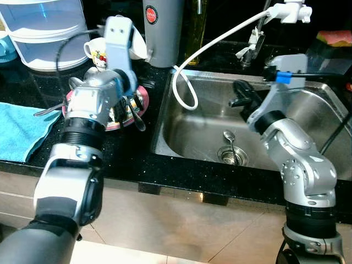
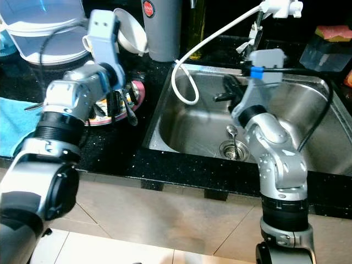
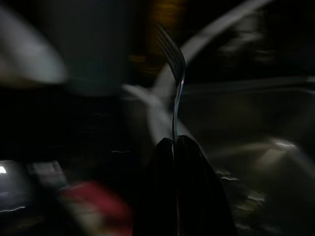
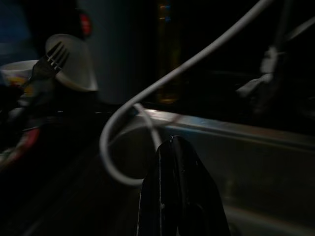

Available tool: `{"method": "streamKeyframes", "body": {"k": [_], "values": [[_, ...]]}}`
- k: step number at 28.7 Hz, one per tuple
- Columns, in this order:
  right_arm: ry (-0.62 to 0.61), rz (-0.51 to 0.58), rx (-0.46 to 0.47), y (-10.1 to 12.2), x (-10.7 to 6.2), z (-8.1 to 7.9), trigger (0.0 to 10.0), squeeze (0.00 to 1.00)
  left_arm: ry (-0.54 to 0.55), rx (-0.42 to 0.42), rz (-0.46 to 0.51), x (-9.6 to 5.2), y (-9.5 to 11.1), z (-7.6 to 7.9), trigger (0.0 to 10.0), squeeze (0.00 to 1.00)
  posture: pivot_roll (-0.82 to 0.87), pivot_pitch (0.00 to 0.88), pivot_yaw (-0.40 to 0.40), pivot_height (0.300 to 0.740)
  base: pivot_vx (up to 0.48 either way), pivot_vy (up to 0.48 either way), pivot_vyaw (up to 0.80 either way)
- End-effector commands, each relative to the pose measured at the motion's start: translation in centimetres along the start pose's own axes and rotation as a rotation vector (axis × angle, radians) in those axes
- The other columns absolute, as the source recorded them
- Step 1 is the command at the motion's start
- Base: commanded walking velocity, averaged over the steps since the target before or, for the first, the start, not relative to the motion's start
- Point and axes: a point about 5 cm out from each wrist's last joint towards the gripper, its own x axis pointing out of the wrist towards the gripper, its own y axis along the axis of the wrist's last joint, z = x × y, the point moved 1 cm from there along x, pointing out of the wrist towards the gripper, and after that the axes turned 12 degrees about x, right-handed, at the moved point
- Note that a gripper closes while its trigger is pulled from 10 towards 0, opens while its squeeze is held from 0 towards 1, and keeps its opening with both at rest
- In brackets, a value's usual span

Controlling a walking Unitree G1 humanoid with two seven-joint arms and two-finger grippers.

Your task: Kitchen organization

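1. Steel sink (image 1: pixel 308 99): spoon (image 1: pixel 230 137) lying by the drain.
2. Right gripper (image 4: pixel 177 147) clenched, nothing in it, above the sink.
3. Left gripper (image 3: pixel 176 147) over pink plate (image 1: pixel 144 99) on the counter, pinching fork (image 3: pixel 174 64) upright.

Two silver arms, rounded jointed shells. Left arm (image 1: pixel 82 137): ribbed black collar at forearm, pale grey wrist camera block, black cable looping. Right arm (image 1: pixel 300 159): black joint rings, blue cable connector. Long black fingers (image 3: pixel 179 187).
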Motion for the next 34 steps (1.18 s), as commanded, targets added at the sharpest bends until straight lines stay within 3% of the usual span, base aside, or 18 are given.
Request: {"method": "streamKeyframes", "body": {"k": [1, 4, 8, 9, 16, 17, 18, 19, 27, 28, 31, 34], "values": [[-0.030, 0.025, -0.014, 0.5, 0.0, 0.7, 10.0, 0.00, -0.091, -0.022, -0.030, 0.4, -1.0, 1.9, 10.0, 0.00, 0.04, 0.060, 0.024, 0.740, 0.000, 0.000, 0.00], [-0.050, 0.024, -0.046, 0.7, -0.2, 1.3, 10.0, 0.00, -0.189, -0.038, -0.064, 1.0, -2.2, 4.6, 10.0, 0.00, 0.03, 0.056, 0.027, 0.740, 0.000, 0.000, 0.00], [-0.046, 0.027, -0.057, 0.8, -0.4, 1.5, 10.0, 0.00, -0.241, -0.043, -0.081, 1.2, -3.1, 6.2, 10.0, 0.00, 0.02, 0.057, 0.027, 0.740, 0.000, 0.000, 0.00], [0.015, 0.029, -0.063, 1.0, -0.8, 1.0, 10.0, 0.00, -0.264, -0.011, -0.107, 1.5, -4.1, 7.3, 10.0, 0.00, 0.02, 0.060, 0.027, 0.740, 0.000, 0.000, 0.00], [0.076, 0.007, -0.070, 0.7, -1.3, 0.5, 10.0, 0.00, -0.301, 0.003, -0.097, 1.6, -4.7, 8.1, 10.0, 0.02, 0.02, 0.068, 0.029, 0.740, 0.000, 0.000, 0.00], [0.075, 0.004, -0.072, 0.7, -1.4, 0.5, 10.0, 0.00, -0.301, 0.001, -0.099, 1.6, -4.7, 8.1, 10.0, 0.65, 0.02, 0.068, 0.029, 0.740, 0.000, 0.000, 0.00], [0.074, 0.002, -0.073, 0.6, -1.4, 0.5, 10.0, 0.00, -0.299, 0.000, -0.101, 1.6, -4.7, 8.1, 10.0, 0.65, 0.02, 0.068, 0.029, 0.740, 0.000, 0.000, 0.00], [0.081, 0.003, -0.069, 0.6, -1.4, 0.3, 10.0, 0.00, -0.299, -0.003, -0.104, 1.6, -4.7, 8.0, 10.0, 1.00, 0.02, 0.072, 0.034, 0.740, 0.000, 0.000, 0.00], [0.137, 0.008, -0.043, 0.4, -1.3, -1.0, 10.0, 0.00, -0.273, 0.020, -0.079, 1.2, -4.7, 7.4, 10.0, 1.00, 0.02, 0.082, 0.032, 0.740, 0.000, 0.000, 0.00], [0.145, 0.011, -0.040, 0.4, -1.3, -1.2, 10.0, 0.00, -0.257, 0.029, -0.065, 1.2, -4.5, 7.2, 10.0, 0.00, 0.02, 0.082, 0.032, 0.740, 0.000, 0.000, 0.00], [0.174, 0.018, -0.026, 0.5, -1.2, -1.8, 10.0, 0.00, -0.194, 0.072, -0.049, 1.1, -4.1, 6.4, 10.0, 0.00, 0.02, 0.089, 0.029, 0.740, 0.000, 0.000, 0.00], [0.199, 0.024, -0.011, 0.5, -1.3, -2.3, 10.0, 0.00, -0.071, 0.171, -0.067, 1.0, -3.3, 5.4, 10.0, 0.00, 0.02, 0.093, 0.031, 0.740, 0.000, 0.000, 0.00]]}}
